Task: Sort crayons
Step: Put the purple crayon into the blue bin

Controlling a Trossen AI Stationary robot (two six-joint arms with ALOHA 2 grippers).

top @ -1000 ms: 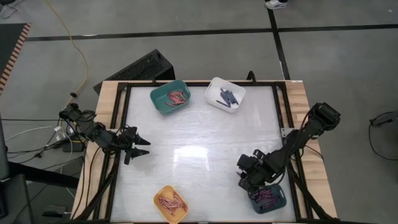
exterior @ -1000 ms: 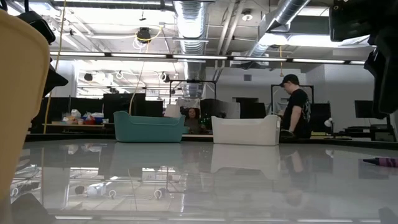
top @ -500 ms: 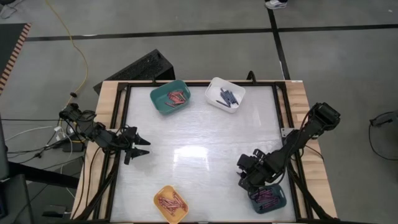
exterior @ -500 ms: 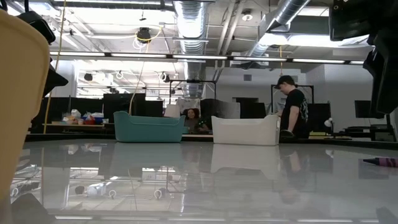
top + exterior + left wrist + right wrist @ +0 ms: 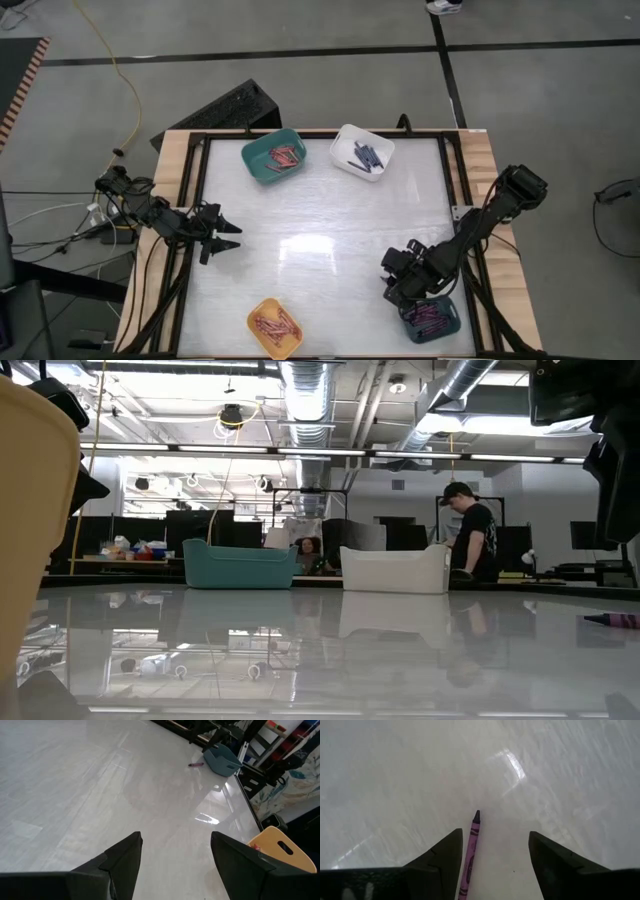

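One pink-magenta crayon [image 5: 470, 851] lies flat on the white table, tip away from my right gripper; it also shows in the low view [image 5: 610, 620] and the left wrist view [image 5: 196, 764]. My right gripper [image 5: 495, 834] is open, its fingers standing on either side of the crayon, above it and not touching; it is at the table's near right [image 5: 392, 290], beside the blue-grey bin [image 5: 431, 319]. My left gripper [image 5: 228, 237] is open and empty at the table's left edge.
A teal bin [image 5: 273, 156] with red crayons and a white bin [image 5: 362, 152] with dark blue crayons stand at the far edge. A yellow bin [image 5: 275, 326] with brownish-red crayons stands at the near edge. The blue-grey bin holds magenta crayons. People stand in the room behind.
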